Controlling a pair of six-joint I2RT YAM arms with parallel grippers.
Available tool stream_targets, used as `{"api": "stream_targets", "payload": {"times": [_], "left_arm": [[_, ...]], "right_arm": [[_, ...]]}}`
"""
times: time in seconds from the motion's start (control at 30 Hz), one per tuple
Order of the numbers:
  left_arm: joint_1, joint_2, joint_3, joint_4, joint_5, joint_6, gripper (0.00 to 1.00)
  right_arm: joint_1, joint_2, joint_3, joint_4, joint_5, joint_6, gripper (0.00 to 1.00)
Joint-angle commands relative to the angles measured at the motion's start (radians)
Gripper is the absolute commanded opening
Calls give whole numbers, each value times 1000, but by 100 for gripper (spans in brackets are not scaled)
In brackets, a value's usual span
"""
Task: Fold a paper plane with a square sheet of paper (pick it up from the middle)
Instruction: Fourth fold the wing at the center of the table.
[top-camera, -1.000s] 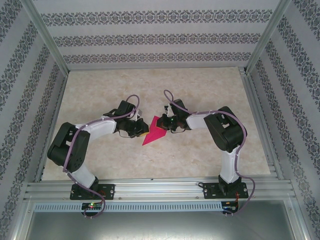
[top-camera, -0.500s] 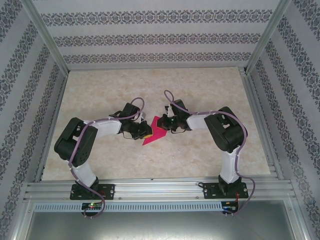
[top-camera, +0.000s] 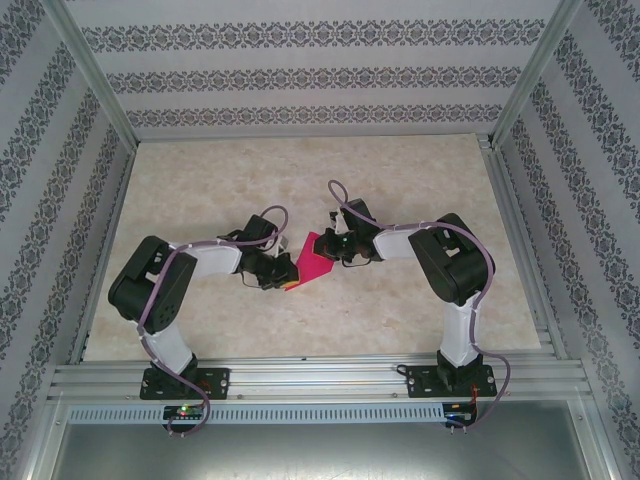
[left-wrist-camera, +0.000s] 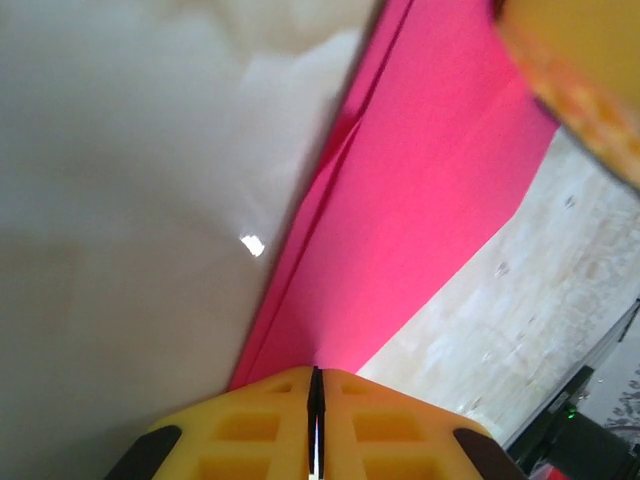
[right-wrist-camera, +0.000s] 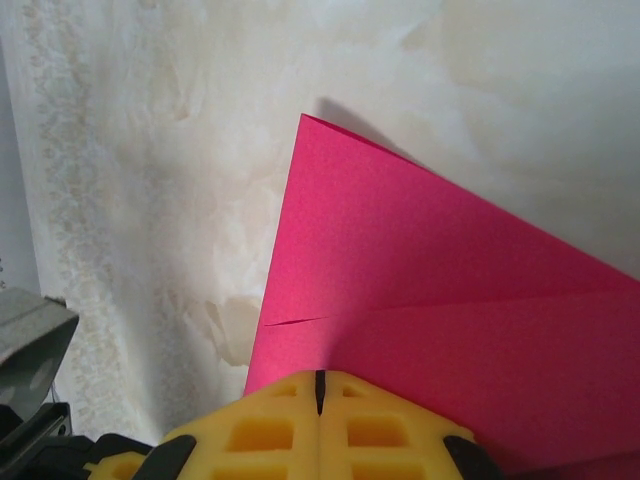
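A folded pink sheet of paper (top-camera: 316, 263) sits near the middle of a pale marbled table (top-camera: 400, 180), pinched from one end. The left gripper (top-camera: 287, 272) is at its 8 o'clock with yellow fingers (left-wrist-camera: 250, 425) slightly open at one edge, and the right gripper (top-camera: 333, 247) is at its 2 o'clock, closed on the paper. From above, both black gripper heads and their looping purple cables (top-camera: 345, 205) cover the paper's ends, while patterned walls (top-camera: 300, 80) enclose the table at 9, 12 and 3 o'clock and an aluminium rail (top-camera: 320, 378) crosses at 6.
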Motion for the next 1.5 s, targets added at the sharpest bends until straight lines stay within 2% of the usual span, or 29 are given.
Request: {"api": "stream_targets", "payload": {"times": [0.0,0.27,0.47,0.73,0.87,1.17,1.47], "left_arm": [[-11,-45,-36,-169,-56,74,13],[-11,-149,-71,-209,-115,56,12],[-12,-224,-15,-167,-128,38,14],[-19,-63,82,-33,-11,32,15],[-23,28,118,-23,21,52,16],[-30,101,72,-88,-124,110,11],[-31,121,75,-133,-145,136,7]], "right_arm": [[-1,71,-60,-176,121,-13,5],[0,72,-60,-170,114,-11,5],[8,76,-60,-161,107,-3,6],[15,76,-58,-143,101,11,7],[20,88,-44,-147,91,11,7],[19,73,-14,-169,74,4,8],[16,-19,81,-257,43,-15,11]]}}
